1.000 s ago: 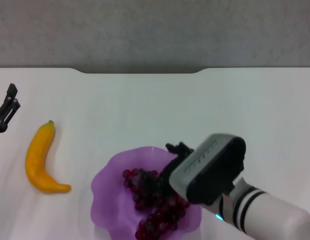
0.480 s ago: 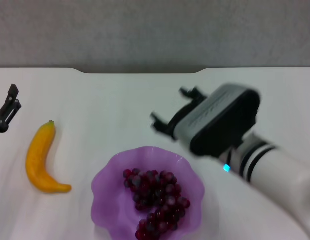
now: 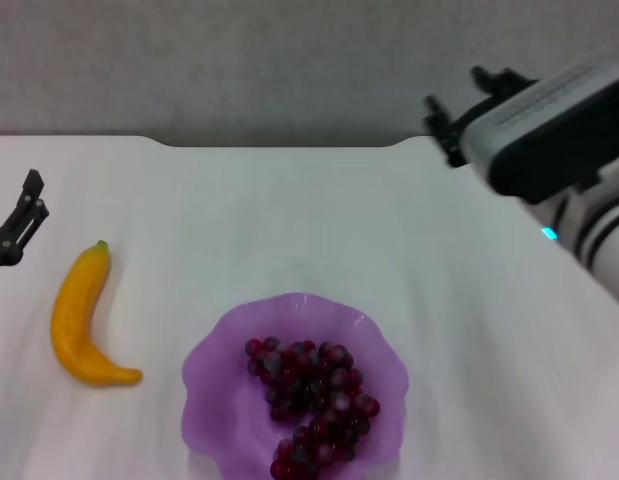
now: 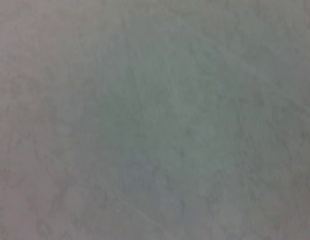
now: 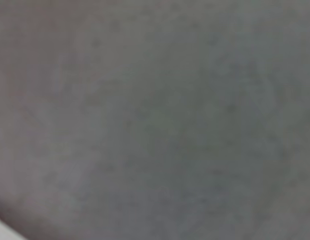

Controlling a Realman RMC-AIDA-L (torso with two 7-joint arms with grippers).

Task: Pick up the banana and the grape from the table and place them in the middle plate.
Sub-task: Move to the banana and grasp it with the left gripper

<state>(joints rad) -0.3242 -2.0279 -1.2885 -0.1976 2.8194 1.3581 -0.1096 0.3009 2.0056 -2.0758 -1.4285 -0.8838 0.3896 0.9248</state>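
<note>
Banana [image 3: 81, 320] is the outstanding item. It lies on the table [image 3: 289, 220] beside the middle plate [image 3: 214, 375], on the robot's left of it, apart from the rim, green stem tip pointing away from the plate's near edge.

Left gripper [image 3: 19, 225]: only partly in frame, beyond the banana from the plate, high over the table, empty. Its fingers are apart.

Right gripper [image 3: 467, 100]: raised well clear of the plate on the far right side, fingers spread, holding nothing.

Grape [image 3: 309, 400]: bunch sits inside the plate, so that half looks done.

Step in hand, by my reading: right arm draws back from the plate. Still to come: left arm fetches the banana. To do it well:
- come down over the banana's thick middle, jaws across the short axis;
- close gently, as the smooth curved skin may roll or slip;
- lift clear of the scalloped rim before crossing;
- set down on the bare part of the plate, on the banana's side of the grapes, not on top of them.

Hard to make out: both wrist views give only a featureless grey surface, with no fingers and no objects. The plate's near edge is cut off.
</note>
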